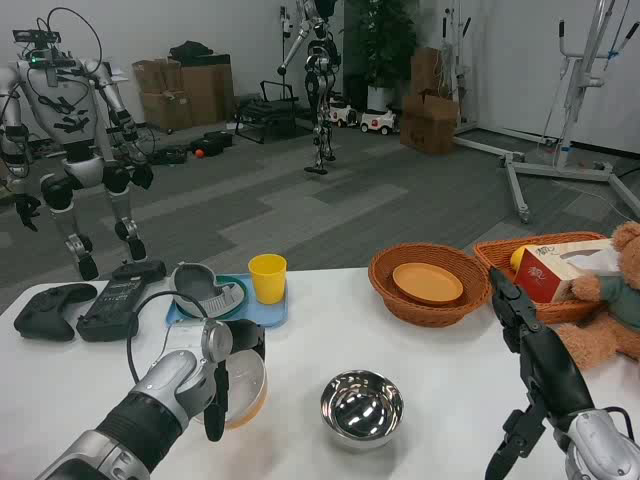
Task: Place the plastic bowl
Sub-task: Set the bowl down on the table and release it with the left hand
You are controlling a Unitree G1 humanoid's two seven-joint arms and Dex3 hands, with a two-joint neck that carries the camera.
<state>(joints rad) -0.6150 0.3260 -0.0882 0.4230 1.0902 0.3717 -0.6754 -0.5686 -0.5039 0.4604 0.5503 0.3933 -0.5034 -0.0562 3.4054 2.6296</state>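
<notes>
Bowl (245, 392), orange with a white inside, was held tilted in the left hand (232, 352) over the table (440, 350), beside a steel bowl (361, 407). The right hand (520, 320) was raised with fingers apart, nothing gripped.

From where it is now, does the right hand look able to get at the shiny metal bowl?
Probably yes. The right hand looks empty, with bare white table between it and the shiny metal bowl. The round wicker basket sits farther back, off that path.
</notes>
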